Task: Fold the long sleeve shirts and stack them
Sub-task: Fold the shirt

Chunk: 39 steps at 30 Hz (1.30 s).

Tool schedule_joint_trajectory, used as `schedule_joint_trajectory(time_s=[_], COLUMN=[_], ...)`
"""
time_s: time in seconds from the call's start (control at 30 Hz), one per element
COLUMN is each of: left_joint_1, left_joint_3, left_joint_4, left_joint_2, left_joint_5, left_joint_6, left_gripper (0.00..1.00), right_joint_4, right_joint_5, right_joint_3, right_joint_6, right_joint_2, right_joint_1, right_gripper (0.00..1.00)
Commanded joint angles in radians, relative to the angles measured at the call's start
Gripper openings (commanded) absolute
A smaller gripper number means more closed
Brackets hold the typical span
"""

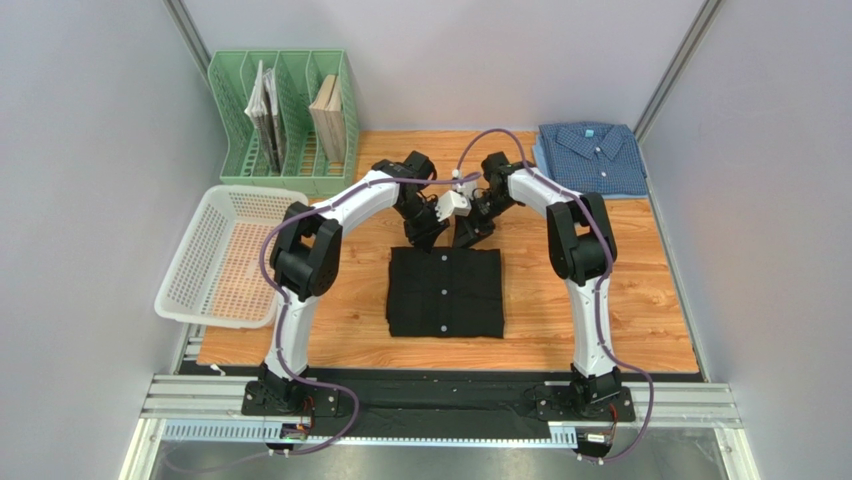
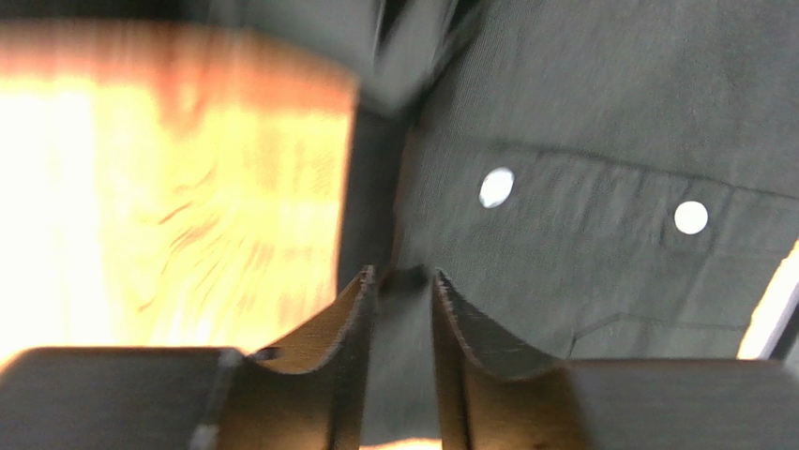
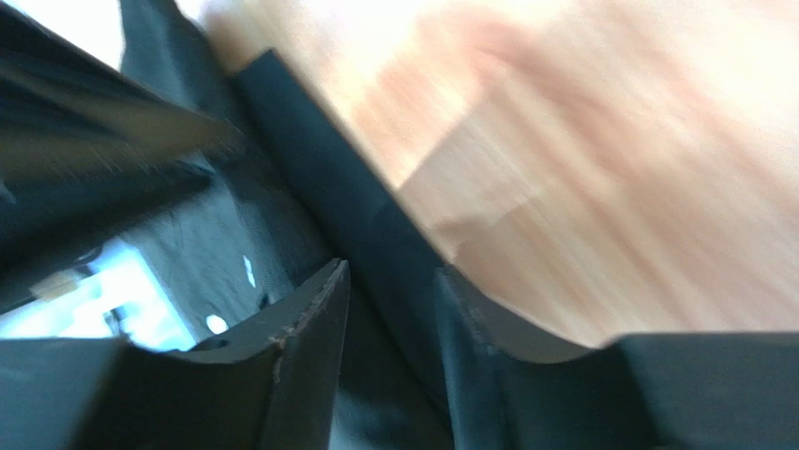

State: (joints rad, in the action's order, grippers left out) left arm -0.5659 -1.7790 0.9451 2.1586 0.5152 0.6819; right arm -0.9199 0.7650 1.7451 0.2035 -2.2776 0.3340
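Note:
The black long sleeve shirt (image 1: 445,292) lies folded into a flat rectangle on the middle of the wooden table, white buttons up. The blue checked shirt (image 1: 590,158) lies folded at the far right corner. Both grippers hang at the black shirt's far edge. My left gripper (image 1: 425,240) is near its middle, my right gripper (image 1: 468,238) just right of it. In the left wrist view the left gripper (image 2: 403,277) stands open, with black cloth (image 2: 581,141) beneath the gap. In the right wrist view the right gripper (image 3: 392,272) is open astride the shirt's folded edge (image 3: 375,234).
A green file rack (image 1: 285,120) with booklets stands at the far left. A white mesh basket (image 1: 230,255) sits at the table's left edge. Bare wooden tabletop (image 1: 600,300) lies right of the black shirt. Grey walls close in on both sides.

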Motion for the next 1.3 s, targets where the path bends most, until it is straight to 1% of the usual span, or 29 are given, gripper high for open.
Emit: schedule_joint_trajectory(time_s=[0.0, 0.03, 0.07, 0.1, 0.17, 0.2, 0.23, 0.3, 0.33, 0.43, 0.47, 0.53, 0.7, 0.8, 0.83, 0.87, 0.9, 0.93, 0.97, 1.0, 1.03, 1.07, 1.1, 1.13, 1.17, 1.27], left_joint_1=[0.101, 0.115, 0.127, 0.135, 0.158, 0.165, 0.179, 0.202, 0.211, 0.250, 0.259, 0.268, 0.268, 0.270, 0.268, 0.270, 0.270, 0.270, 0.268, 0.271, 0.271, 0.274, 0.282, 0.288, 0.294, 0.316], left_joint_3=[-0.011, 0.007, 0.030, 0.080, 0.134, 0.182, 0.200, 0.246, 0.259, 0.283, 0.291, 0.300, 0.309, 0.311, 0.309, 0.308, 0.303, 0.299, 0.293, 0.279, 0.273, 0.271, 0.274, 0.279, 0.300, 0.343], left_joint_4=[-0.037, -0.048, -0.052, -0.054, -0.054, -0.057, -0.065, -0.078, -0.100, -0.129, -0.135, -0.149, -0.157, -0.158, -0.158, -0.155, -0.155, -0.155, -0.151, -0.144, -0.137, -0.134, -0.131, -0.129, -0.129, -0.126], left_joint_2=[-0.146, -0.176, -0.237, -0.262, -0.314, -0.321, -0.324, -0.316, -0.309, -0.272, -0.257, -0.241, -0.178, -0.142, -0.131, -0.112, -0.103, -0.097, -0.082, -0.079, -0.079, -0.095, -0.112, -0.155, -0.183, -0.262], left_joint_5=[0.090, 0.117, 0.134, 0.135, 0.155, 0.157, 0.155, 0.149, 0.151, 0.175, 0.192, 0.194, 0.163, 0.192, 0.206, 0.251, 0.269, 0.284, 0.324, 0.336, 0.344, 0.361, 0.370, 0.378, 0.384, 0.372], left_joint_6=[-0.111, -0.128, -0.148, -0.172, -0.197, -0.209, -0.241, -0.281, -0.330, -0.398, -0.433, -0.453, -0.499, -0.518, -0.521, -0.522, -0.524, -0.535, -0.532, -0.530, -0.529, -0.528, -0.528, -0.530, -0.530, -0.518], left_gripper=[0.41, 0.46, 0.48, 0.52, 0.54, 0.63, 0.64, 0.65, 0.65, 0.68, 0.68, 0.69, 0.70, 0.70, 0.69, 0.68, 0.64, 0.61, 0.57, 0.46, 0.37, 0.28, 0.12, 0.04, 0.00, 0.00], right_joint_4=[-0.051, -0.056, -0.057, -0.063, -0.086, -0.091, -0.099, -0.083, -0.079, -0.031, 0.010, 0.050, 0.088, 0.101, 0.101, 0.105, 0.105, 0.108, 0.115, 0.115, 0.116, 0.116, 0.115, 0.115, 0.115, 0.139], right_joint_5=[-0.135, -0.135, -0.132, -0.127, -0.092, -0.075, -0.060, -0.036, -0.024, 0.003, 0.005, 0.005, -0.001, 0.023, 0.029, 0.040, 0.045, 0.051, 0.065, 0.072, 0.083, 0.103, 0.109, 0.120, 0.122, 0.100], right_joint_3=[0.060, 0.053, 0.030, 0.019, -0.011, -0.051, -0.077, -0.157, -0.177, -0.240, -0.255, -0.277, -0.288, -0.294, -0.294, -0.295, -0.294, -0.294, -0.295, -0.297, -0.297, -0.297, -0.297, -0.297, -0.297, -0.303], right_joint_6=[0.088, 0.097, 0.102, 0.123, 0.149, 0.163, 0.197, 0.208, 0.209, 0.177, 0.166, 0.146, 0.137, 0.131, 0.128, 0.125, 0.122, 0.117, 0.109, 0.103, 0.087, 0.077, 0.068, 0.048, 0.037, 0.002], right_joint_2=[0.137, 0.185, 0.210, 0.233, 0.288, 0.308, 0.338, 0.363, 0.371, 0.362, 0.357, 0.337, 0.282, 0.264, 0.260, 0.257, 0.259, 0.260, 0.266, 0.282, 0.293, 0.308, 0.338, 0.355, 0.371, 0.408], right_joint_1=[-0.088, -0.102, -0.130, -0.142, -0.171, -0.179, -0.185, -0.184, -0.185, -0.182, -0.181, -0.178, -0.164, -0.159, -0.158, -0.155, -0.150, -0.148, -0.145, -0.145, -0.142, -0.142, -0.141, -0.138, -0.136, -0.132], right_gripper=[0.50, 0.54, 0.56, 0.57, 0.62, 0.63, 0.66, 0.68, 0.71, 0.73, 0.73, 0.74, 0.73, 0.68, 0.62, 0.57, 0.53, 0.44, 0.39, 0.34, 0.24, 0.19, 0.14, 0.02, 0.00, 0.00])
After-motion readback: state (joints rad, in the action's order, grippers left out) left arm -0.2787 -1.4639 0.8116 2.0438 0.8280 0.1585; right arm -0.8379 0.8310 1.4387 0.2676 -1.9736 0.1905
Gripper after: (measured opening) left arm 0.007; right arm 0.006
